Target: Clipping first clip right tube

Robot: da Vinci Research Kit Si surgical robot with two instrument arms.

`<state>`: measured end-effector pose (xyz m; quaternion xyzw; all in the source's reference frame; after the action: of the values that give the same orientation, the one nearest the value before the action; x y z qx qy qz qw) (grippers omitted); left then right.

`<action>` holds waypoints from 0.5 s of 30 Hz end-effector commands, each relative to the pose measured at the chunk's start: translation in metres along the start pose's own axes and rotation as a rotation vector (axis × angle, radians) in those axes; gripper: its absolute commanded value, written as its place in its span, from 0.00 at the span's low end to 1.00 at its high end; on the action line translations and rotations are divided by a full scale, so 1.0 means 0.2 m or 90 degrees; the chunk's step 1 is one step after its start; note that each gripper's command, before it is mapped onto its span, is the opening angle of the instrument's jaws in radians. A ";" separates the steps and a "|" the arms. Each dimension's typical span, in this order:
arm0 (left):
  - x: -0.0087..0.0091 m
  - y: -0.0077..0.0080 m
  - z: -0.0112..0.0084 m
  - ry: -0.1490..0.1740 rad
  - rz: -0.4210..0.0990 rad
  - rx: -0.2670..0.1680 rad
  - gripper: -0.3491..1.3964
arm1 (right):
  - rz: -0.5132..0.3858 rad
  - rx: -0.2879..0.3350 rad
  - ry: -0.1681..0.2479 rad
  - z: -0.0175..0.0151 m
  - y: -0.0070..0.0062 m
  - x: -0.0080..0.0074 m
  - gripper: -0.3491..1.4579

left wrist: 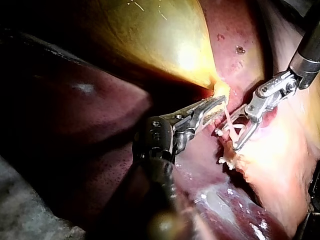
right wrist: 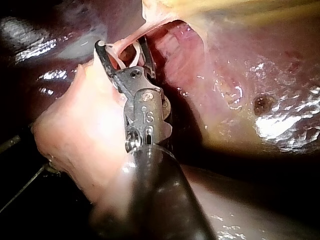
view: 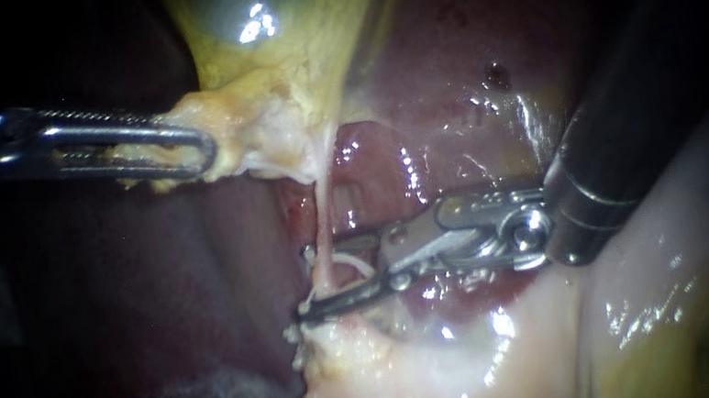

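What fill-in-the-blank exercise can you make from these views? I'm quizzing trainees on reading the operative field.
1. The left instrument has its jaws shut on the lower end of the ___.
2. The right instrument holds an open white ___ in its jaws.
3. The thin pink tube passes between the jaws of the ___ instrument.
Missing words: gallbladder; clip; right.

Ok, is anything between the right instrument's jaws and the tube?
Only the open clip. The tube lies between the right instrument's jaws, inside the clip they hold. The left instrument grips the gallbladder, clear of them.
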<state>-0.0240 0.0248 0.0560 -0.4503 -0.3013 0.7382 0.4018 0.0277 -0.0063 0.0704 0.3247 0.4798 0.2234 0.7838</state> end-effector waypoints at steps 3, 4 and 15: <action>0.000 0.000 0.000 0.000 0.000 0.000 0.00 | 0.004 0.006 -0.001 0.001 0.000 -0.001 0.47; 0.000 0.000 0.000 0.000 0.000 0.000 0.00 | 0.006 0.010 -0.001 0.001 0.000 -0.001 0.47; 0.000 0.000 0.001 -0.001 0.000 -0.001 0.00 | 0.018 0.018 0.016 0.003 -0.001 0.000 0.47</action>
<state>-0.0241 0.0247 0.0561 -0.4501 -0.3013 0.7384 0.4018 0.0284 -0.0066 0.0705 0.3428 0.4884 0.2331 0.7679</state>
